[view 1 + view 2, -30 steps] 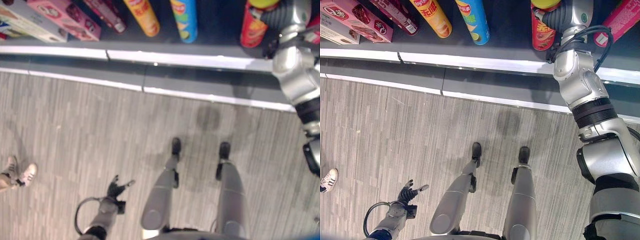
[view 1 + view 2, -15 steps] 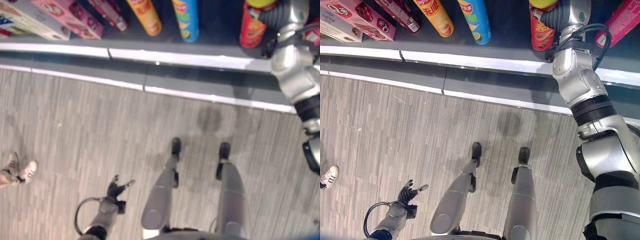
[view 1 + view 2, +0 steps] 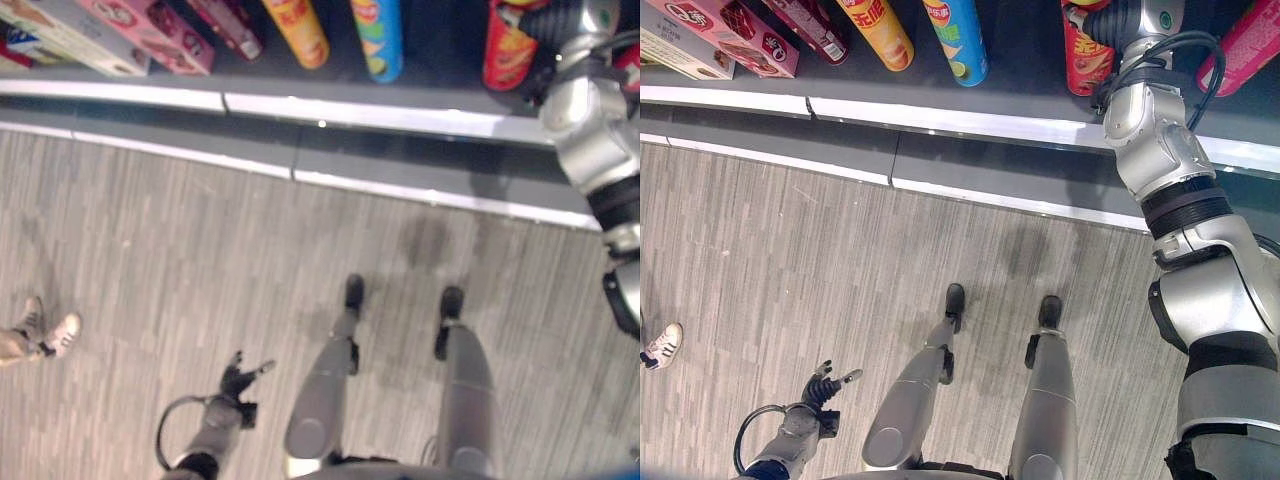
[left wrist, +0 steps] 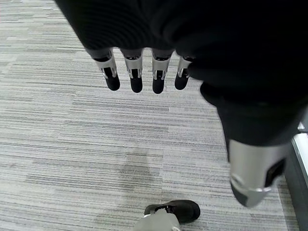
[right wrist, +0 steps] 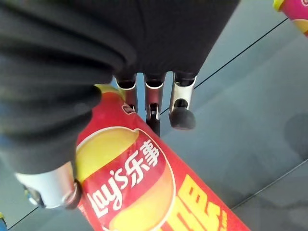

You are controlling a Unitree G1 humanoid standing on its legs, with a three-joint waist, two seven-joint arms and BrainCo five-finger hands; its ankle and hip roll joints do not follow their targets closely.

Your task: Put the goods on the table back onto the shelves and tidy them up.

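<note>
R robot hand (image 5: 96, 110) still round red can (image 5: 159, 192)

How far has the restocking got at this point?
Already on the shelf: pink boxes, an orange can and a blue can. In hand: the right hand is curled round the red chip can, which stands on the shelf among the others but is not yet released. The left hand hangs open over the floor. Left: letting go; I cannot tell whether any goods remain to be shelved.
</note>
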